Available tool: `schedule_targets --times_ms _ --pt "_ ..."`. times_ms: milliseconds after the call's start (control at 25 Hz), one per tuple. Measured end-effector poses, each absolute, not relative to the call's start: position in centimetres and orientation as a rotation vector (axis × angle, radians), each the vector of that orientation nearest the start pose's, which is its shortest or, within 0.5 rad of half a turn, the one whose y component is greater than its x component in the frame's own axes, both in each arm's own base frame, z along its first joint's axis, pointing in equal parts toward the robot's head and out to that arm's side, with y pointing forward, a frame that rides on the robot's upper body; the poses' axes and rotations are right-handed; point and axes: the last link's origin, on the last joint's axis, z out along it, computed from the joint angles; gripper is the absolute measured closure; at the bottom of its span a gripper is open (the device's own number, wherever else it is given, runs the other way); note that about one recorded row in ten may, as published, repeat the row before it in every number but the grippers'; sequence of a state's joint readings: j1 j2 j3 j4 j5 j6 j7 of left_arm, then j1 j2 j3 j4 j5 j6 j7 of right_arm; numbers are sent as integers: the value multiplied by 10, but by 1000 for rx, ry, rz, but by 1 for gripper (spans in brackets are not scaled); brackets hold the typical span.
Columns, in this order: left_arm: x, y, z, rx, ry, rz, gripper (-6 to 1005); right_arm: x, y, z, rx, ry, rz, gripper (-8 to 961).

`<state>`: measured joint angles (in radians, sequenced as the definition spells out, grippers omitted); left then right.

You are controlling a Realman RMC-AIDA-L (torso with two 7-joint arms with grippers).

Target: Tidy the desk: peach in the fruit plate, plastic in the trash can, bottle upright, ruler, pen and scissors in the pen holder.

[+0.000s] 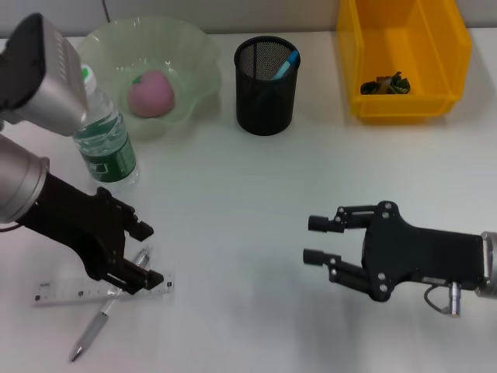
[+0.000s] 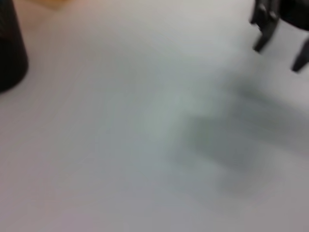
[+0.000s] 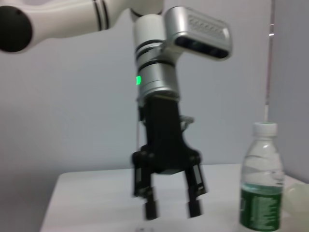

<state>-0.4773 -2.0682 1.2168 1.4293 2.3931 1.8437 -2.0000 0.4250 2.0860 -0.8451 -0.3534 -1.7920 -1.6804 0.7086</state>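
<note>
Desk point(image 1: 248, 179): smooth, matt white surface. Fruit plate point(image 1: 198, 58): translucent pale green, glossy, wavy rim, looks like glass or plastic. Peach point(image 1: 151, 94): matt pink skin. Pen holder point(image 1: 266, 85): black wire mesh, looks metal. Trash can point(image 1: 404, 35): yellow plastic, slight sheen. Bottle point(image 1: 106, 140): clear glossy plastic, green label. Ruler point(image 1: 70, 291): clear plastic. Pen point(image 1: 97, 326): shiny silver barrel, metallic look. Left end effector point(image 1: 144, 252), right end effector point(image 1: 318, 239): matt black; wrist housings brushed silver metal.
</note>
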Motion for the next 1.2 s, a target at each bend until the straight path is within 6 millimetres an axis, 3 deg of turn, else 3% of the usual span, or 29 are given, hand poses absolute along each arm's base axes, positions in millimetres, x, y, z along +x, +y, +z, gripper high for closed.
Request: schedule_targets --times_ms 480,1200 --pt "-183 307 14 -3073 -448 495 265 265 274 -47 -2693 84 949 575" --pt "-182 316 1 -3082 -470 545 266 262 285 -50 -2670 105 916 576"
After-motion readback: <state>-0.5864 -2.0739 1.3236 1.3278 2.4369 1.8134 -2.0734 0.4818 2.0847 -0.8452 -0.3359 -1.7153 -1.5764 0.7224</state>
